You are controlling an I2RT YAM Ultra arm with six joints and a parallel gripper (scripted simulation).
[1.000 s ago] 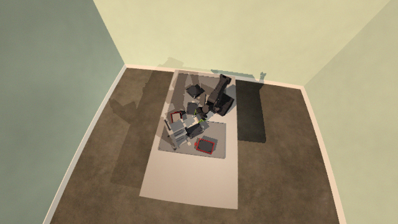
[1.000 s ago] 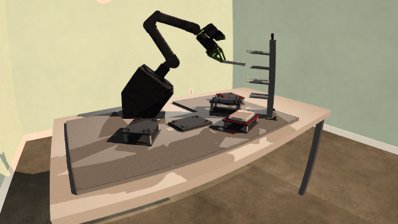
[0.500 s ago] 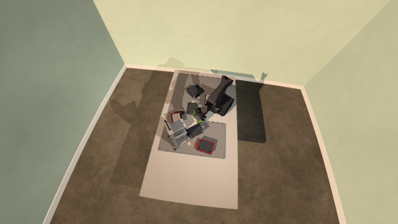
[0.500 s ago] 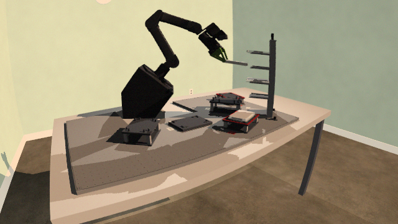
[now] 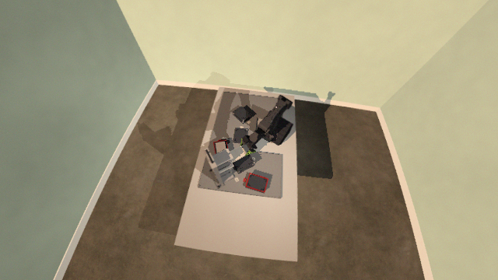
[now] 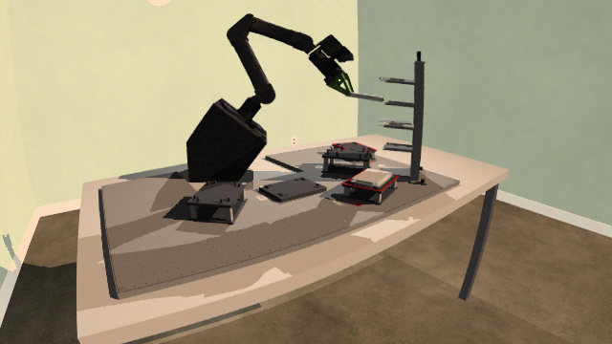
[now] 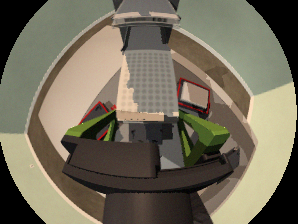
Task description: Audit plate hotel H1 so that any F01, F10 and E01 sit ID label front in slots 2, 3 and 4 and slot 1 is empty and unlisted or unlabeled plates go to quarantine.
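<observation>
My gripper (image 6: 345,89) (image 7: 147,113) is shut on the short end of a pale well plate (image 6: 367,97) (image 7: 149,79). It holds the plate level in the air, in front of the plate hotel H1 (image 6: 419,119) (image 7: 147,3) (image 5: 220,168), at about the height of the third shelf (image 6: 400,103). The plate's far end stands a little short of the shelves. The second shelf (image 6: 396,124) and the top shelf (image 6: 397,80) seem to bear plates; I cannot read any labels. The bottom shelf (image 6: 398,146) looks bare.
A red-rimmed quarantine nest (image 6: 351,189) (image 5: 214,147) bears a pale plate (image 6: 373,177). A second red-rimmed nest (image 6: 351,146) (image 5: 257,182) looks bare. A flat dark nest (image 6: 292,187) and a raised dark nest (image 6: 216,201) stand on the deck. The arm's base (image 6: 225,140) is behind them.
</observation>
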